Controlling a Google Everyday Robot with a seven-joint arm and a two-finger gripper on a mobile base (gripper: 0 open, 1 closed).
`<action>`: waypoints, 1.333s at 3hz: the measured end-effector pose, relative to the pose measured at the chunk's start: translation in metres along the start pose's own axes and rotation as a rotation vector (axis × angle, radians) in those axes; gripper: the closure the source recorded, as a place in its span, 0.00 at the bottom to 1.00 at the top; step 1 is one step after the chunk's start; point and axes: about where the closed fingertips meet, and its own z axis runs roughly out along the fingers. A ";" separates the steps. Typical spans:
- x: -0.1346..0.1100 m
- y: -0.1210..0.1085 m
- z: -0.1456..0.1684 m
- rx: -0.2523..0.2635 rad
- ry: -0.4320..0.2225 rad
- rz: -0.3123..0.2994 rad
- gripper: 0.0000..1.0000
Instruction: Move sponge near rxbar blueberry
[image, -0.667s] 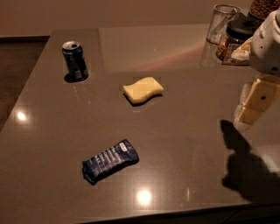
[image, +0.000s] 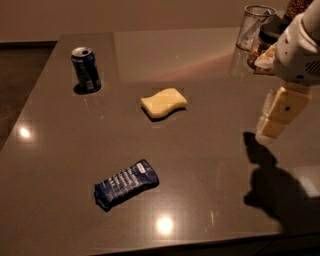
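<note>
Here, hand (image: 270, 127) over table's (image: 210, 170) right side, sponge (image: 163, 103) central

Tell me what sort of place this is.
Likely an office break room or kitchen: a glossy table holds a soda can, a sponge, an rxbar blueberry and glass jars. The gripper hangs over the table, right of the sponge.
</note>
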 end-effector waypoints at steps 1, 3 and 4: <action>-0.023 -0.009 0.019 -0.031 -0.044 -0.008 0.00; -0.072 -0.027 0.068 -0.092 -0.083 -0.062 0.00; -0.091 -0.041 0.097 -0.116 -0.072 -0.098 0.00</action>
